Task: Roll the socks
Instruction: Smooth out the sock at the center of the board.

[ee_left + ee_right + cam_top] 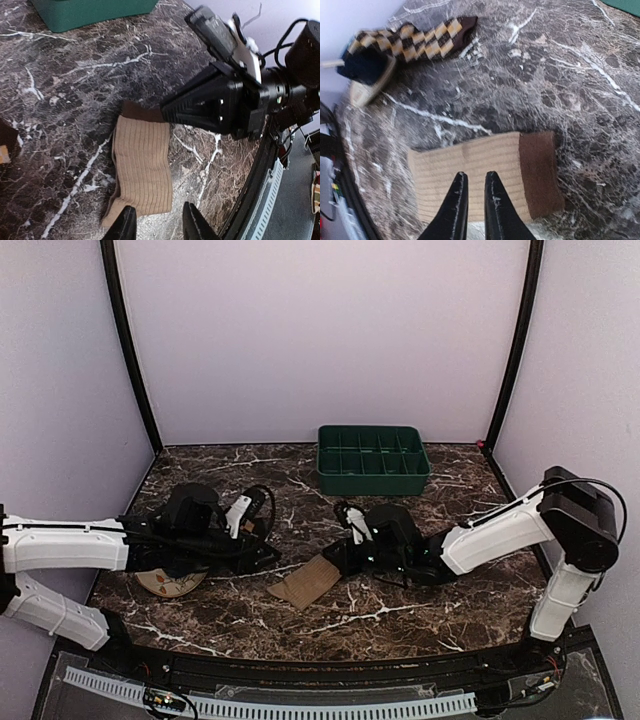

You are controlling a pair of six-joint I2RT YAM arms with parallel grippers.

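Observation:
A plain tan-brown sock with a dark brown cuff lies flat on the marble table. In the left wrist view the sock runs away from my left gripper, which is open with its fingers either side of the near end. My right gripper hovers over the sock's middle, beside the brown cuff, with its jaws a narrow gap apart and nothing between them. A diamond-check sock lies farther off. In the top view the left gripper and right gripper flank the sock.
A green compartment tray stands at the back middle. A round cream dish lies under the left arm. A dark blue cylinder sits by the diamond-check sock. The right gripper's body looms over the cuff end.

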